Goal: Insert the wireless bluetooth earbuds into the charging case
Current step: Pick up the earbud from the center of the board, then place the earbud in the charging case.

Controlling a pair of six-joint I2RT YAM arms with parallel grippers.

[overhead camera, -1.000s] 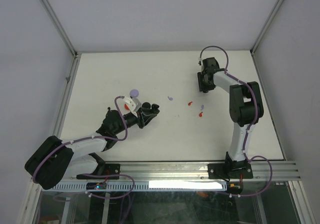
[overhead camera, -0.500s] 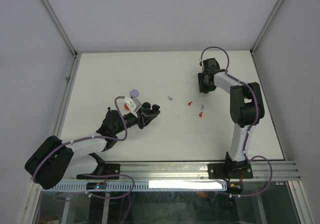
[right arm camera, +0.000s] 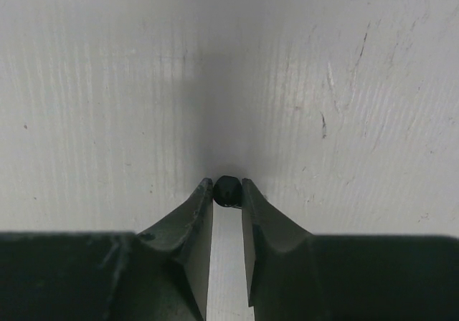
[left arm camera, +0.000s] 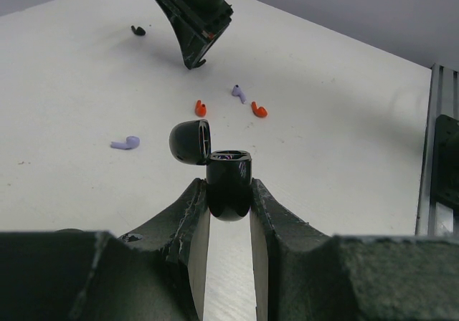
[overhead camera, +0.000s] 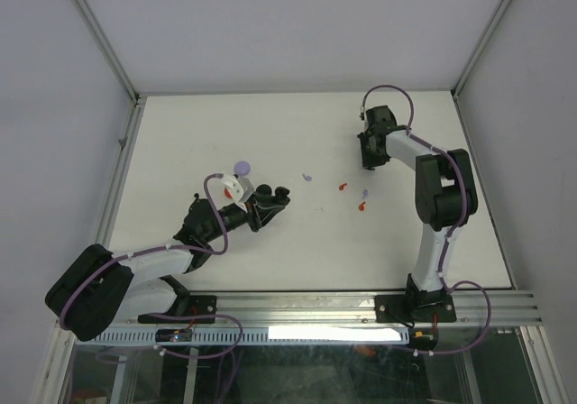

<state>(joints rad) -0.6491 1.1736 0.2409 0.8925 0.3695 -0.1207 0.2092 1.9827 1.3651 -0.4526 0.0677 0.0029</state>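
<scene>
Right wrist view: a black earbud [right arm camera: 227,191] sits pinched between the tips of the right gripper [right arm camera: 227,186], whose jaws are nearly together against its sides, down at the table [right arm camera: 323,84]. That arm reaches far out with its fingers pointing steeply downward, well beyond the charging case [left arm camera: 229,170]. The left gripper [left arm camera: 227,188] clamps that case (black, rounded, lid hinged open to one side) well above the table. Two red earbuds [left arm camera: 201,108] and two lilac earbuds [left arm camera: 125,143] lie loose between the case and the right gripper. The pinched bud shows only as a tiny dark knob.
</scene>
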